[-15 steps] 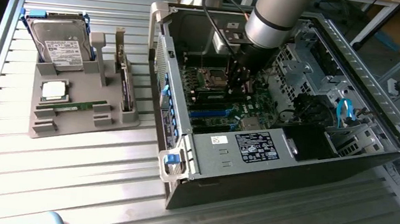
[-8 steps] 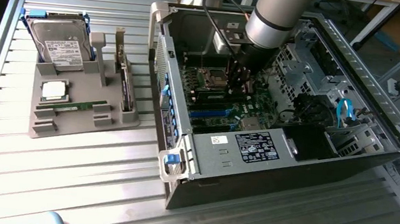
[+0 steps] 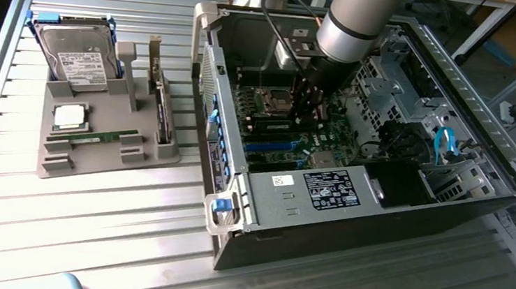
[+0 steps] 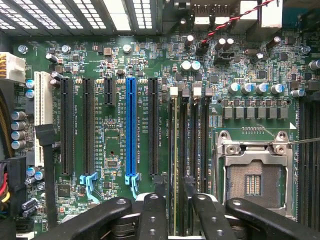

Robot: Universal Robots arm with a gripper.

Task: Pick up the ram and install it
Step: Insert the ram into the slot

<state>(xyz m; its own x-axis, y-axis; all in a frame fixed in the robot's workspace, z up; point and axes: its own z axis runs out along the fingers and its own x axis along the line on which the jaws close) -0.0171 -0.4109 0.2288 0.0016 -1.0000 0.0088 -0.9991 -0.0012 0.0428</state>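
Now the ram [image 4: 174,165] stands slotted between the pincer [image 4: 175,212] fingers

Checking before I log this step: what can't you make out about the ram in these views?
- Seating depth of the ram: wrist view, seen edge-on; one end hidden behind the gripper.
- Its slot: exterior view, blocked by the arm.
- Latch positions: wrist view, too small.

Bright glare on the slatted table [image 3: 94,200], dim case interior [image 3: 395,177].
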